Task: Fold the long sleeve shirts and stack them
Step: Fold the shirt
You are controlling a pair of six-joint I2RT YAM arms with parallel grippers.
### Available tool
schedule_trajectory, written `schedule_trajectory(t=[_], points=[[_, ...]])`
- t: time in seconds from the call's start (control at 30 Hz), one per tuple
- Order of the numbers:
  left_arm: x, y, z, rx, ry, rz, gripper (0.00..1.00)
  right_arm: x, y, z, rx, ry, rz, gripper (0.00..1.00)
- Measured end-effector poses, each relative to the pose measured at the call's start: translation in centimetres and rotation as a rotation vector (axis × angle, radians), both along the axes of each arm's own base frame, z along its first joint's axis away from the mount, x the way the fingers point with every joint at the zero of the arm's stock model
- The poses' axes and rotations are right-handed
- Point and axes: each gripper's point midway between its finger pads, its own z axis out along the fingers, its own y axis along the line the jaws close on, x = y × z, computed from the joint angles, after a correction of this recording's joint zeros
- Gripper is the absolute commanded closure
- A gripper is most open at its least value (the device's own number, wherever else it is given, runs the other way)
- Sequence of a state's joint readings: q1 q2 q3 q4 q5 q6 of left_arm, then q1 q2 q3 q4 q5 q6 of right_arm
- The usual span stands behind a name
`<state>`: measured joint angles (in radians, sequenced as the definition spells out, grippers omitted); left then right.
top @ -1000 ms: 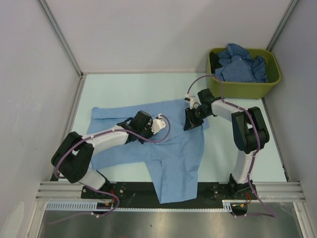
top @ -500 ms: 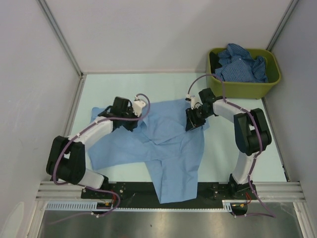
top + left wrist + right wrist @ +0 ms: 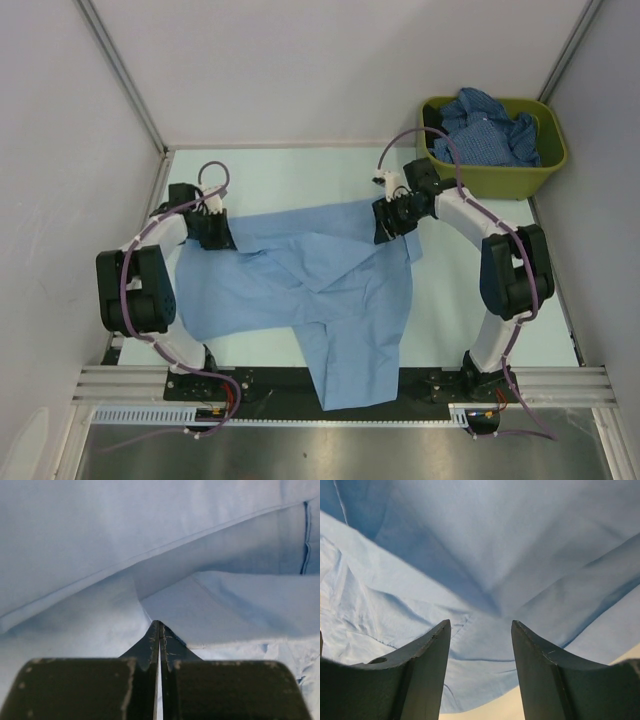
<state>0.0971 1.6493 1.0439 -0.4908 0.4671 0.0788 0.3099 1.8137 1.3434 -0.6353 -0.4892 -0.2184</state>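
A plain light blue shirt (image 3: pixel 335 300) lies spread across the middle of the table, one part hanging over the near edge. My left gripper (image 3: pixel 222 232) is at the shirt's far left edge, its jaws shut on a pinch of the cloth (image 3: pixel 100 540); a fold runs out from the tips (image 3: pixel 159 622). My right gripper (image 3: pixel 386 226) is open, its jaws standing apart just above the shirt's far right edge (image 3: pixel 495 540), holding nothing (image 3: pixel 480 622). Darker blue patterned shirts (image 3: pixel 490 135) lie bunched in the bin.
An olive-green bin (image 3: pixel 495 182) stands at the back right corner, close behind the right arm. Grey walls close in the left, back and right sides. Pale table surface (image 3: pixel 290 175) shows beyond the shirt and to its right (image 3: pixel 480 320).
My left gripper has moved from the shirt's middle to its far left edge, pulling cloth with it and spreading the shirt leftward. The right gripper has shifted slightly toward the back.
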Motion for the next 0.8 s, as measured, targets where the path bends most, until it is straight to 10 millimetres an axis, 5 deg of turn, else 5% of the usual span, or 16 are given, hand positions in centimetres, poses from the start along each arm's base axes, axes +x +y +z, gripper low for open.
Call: schedule_trajectory(t=[0.2, 0.5, 0.8], points=[[-0.6, 1.3, 0.1, -0.038, 0.053, 0.068, 1.00, 2.5, 0.7, 1.8, 0.012, -0.073, 0.006, 0.43], [1.2, 0.2, 4.2, -0.122, 0.016, 0.029, 1.00, 3.0, 1.2, 0.7, 0.026, -0.055, 0.019, 0.45], [-2.2, -0.3, 6.6, -0.144, 0.028, 0.033, 1.00, 4.3, 0.9, 1.4, 0.039, -0.084, 0.010, 0.48]])
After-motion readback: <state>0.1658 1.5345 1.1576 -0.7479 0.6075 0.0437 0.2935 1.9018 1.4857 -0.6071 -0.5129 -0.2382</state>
